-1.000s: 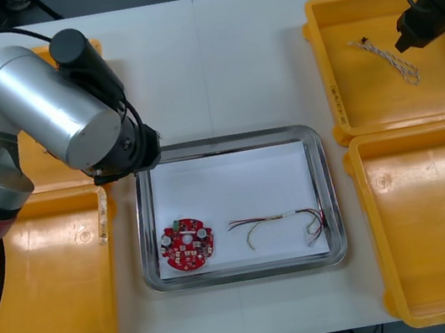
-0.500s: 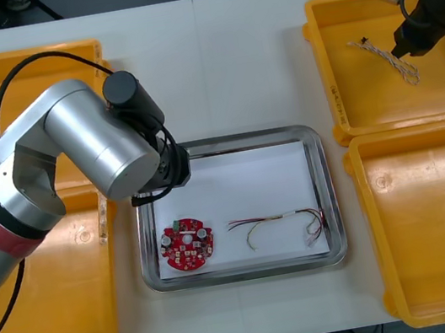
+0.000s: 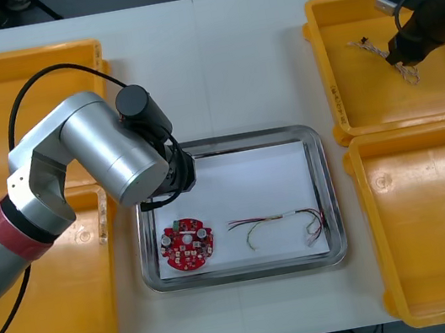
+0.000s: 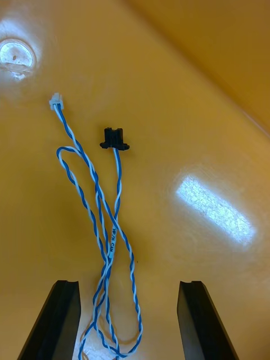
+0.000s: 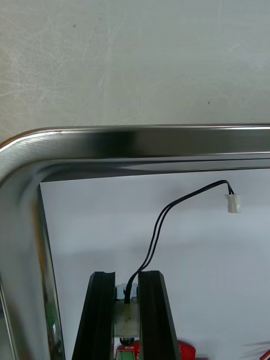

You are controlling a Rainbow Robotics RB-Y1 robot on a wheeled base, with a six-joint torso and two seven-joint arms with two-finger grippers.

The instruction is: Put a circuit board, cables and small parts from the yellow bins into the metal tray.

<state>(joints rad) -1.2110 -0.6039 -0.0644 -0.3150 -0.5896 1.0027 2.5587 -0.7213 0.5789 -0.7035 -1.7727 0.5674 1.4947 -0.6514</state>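
We grip black cable (image 5: 169, 216) in left hand (image 5: 127, 277) over metal tray (image 5: 140, 140); open right hand (image 4: 126, 287) straddles blue-white cable (image 4: 109, 225) lengthwise.

Left hand (image 5: 127, 278), holding the black cable (image 5: 169, 216), moved right from outside the far-left corner of the tray (image 3: 223, 142) to over its white inside. Right hand (image 4: 126, 288) shifted slightly left, closer over the blue-white cable (image 4: 95, 197) in the bin (image 3: 335, 71).
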